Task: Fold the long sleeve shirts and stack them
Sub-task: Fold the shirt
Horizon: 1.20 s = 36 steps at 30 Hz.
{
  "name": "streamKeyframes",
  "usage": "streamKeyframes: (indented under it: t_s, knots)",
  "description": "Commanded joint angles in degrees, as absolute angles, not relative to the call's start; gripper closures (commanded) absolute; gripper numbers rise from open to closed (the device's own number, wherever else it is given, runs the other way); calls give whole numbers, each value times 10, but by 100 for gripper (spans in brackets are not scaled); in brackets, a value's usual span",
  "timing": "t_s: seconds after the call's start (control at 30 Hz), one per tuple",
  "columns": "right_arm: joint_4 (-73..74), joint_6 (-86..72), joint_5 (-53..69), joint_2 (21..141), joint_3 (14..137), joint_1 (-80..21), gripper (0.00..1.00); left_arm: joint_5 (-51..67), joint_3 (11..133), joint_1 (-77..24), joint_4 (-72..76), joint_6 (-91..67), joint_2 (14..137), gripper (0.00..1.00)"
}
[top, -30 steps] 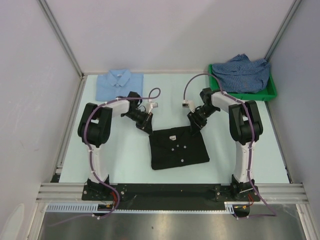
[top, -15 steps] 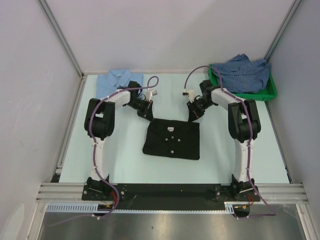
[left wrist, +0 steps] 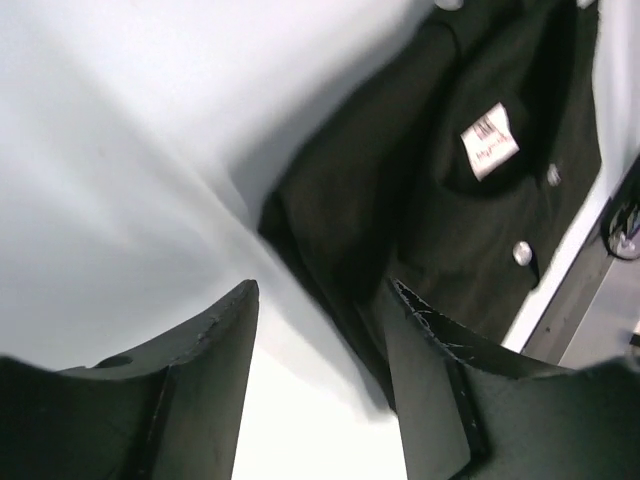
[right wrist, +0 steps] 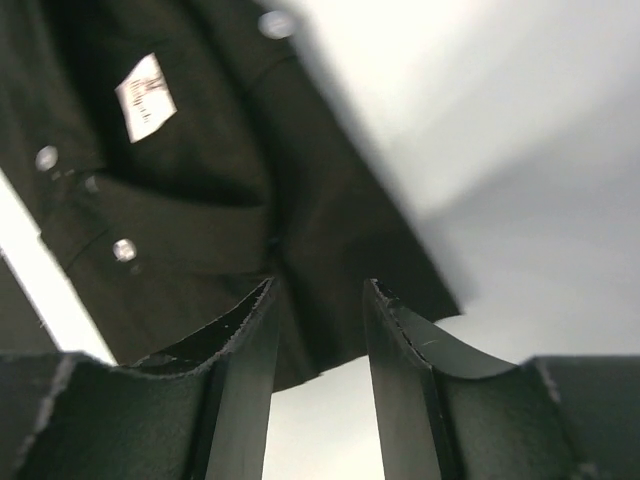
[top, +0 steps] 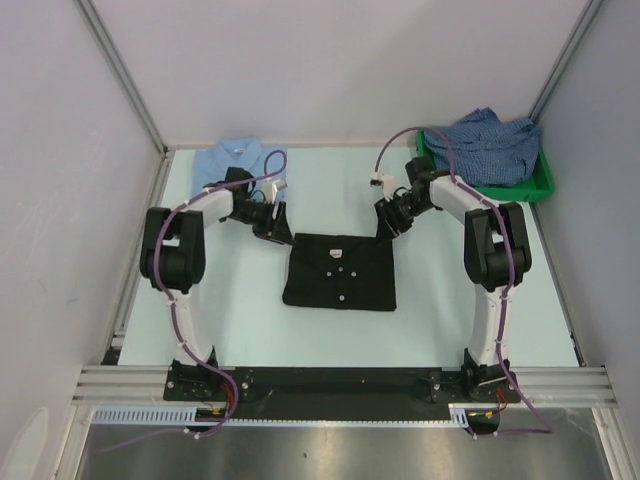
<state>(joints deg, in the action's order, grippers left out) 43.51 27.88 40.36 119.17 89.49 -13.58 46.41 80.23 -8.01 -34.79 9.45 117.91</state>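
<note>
Your top view: bright, even overhead light, soft shadows. Both wrist views run blurry; plain black fabric shirt (left wrist: 440, 200) smeared, pale tabletop (left wrist: 120, 150) washed out near white.

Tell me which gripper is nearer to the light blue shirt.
Left. The left gripper is close to the near right corner of the light blue shirt. The right gripper is much farther away, at the far right corner of the black shirt.

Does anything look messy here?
Yes. The checked shirt sits crumpled in the green bin, bulging over its rim, while the black shirt and the light blue shirt lie folded flat.
</note>
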Motion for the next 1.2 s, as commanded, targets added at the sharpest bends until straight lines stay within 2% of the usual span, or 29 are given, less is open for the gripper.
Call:
streamKeyframes:
  t_s: [0.0,0.43,0.63,0.7,0.77,0.8,0.83,0.87,0.97,1.17]
  knots:
    - [469,322,437,1172,890,-142,56,505,784,-63,-369,183,1104,42]
    - [479,355,437,1194,861,-155,54,505,786,-100,-409,200,1136,40]
    - [477,370,413,1199,852,-159,54,500,789,-117,-414,207,1150,44]
    - [481,378,410,1201,854,-160,58,499,794,-117,-415,205,1154,48]
    - [488,383,410,1201,859,-160,73,497,800,-117,-417,207,1156,52]
    - [490,383,409,1201,860,-159,80,498,802,-117,-417,206,1157,61]
    - [492,383,410,1199,862,-157,92,500,806,-117,-418,207,1156,67]
    - [494,383,411,1192,864,-156,98,501,807,-118,-420,207,1154,78]
    - [495,377,411,1174,867,-150,100,504,811,-117,-421,207,1145,93]
    - [474,350,410,1148,872,-129,100,503,831,-117,-412,201,1136,100]
